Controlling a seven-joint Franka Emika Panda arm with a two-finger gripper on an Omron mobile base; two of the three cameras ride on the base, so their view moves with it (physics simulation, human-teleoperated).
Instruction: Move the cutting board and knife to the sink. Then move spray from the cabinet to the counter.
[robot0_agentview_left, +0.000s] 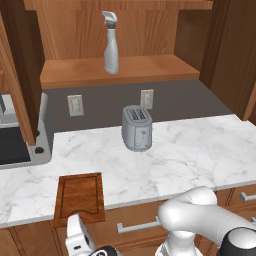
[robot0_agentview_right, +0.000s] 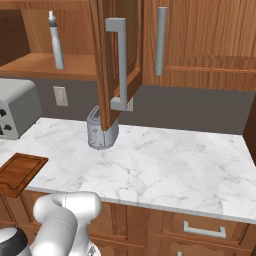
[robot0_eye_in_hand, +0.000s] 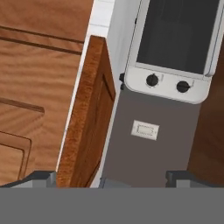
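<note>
- Hand view: pincer (robot0_eye_in_hand: 109, 179) fingers apart, straddling the cutting board (robot0_eye_in_hand: 85, 127) edge.
- Left base view: front part of reddish-brown board overhangs the counter (robot0_agentview_left: 190, 150); pale spray (robot0_agentview_left: 110, 42) upright on cabinet shelf.

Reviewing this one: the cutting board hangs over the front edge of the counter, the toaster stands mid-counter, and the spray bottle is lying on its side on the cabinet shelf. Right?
Not quite. The spray bottle stands upright on the cabinet shelf, nozzle on top, as the left base view shows. The rest holds: the cutting board overhangs the front edge of the counter, and the toaster stands mid-counter.
</note>
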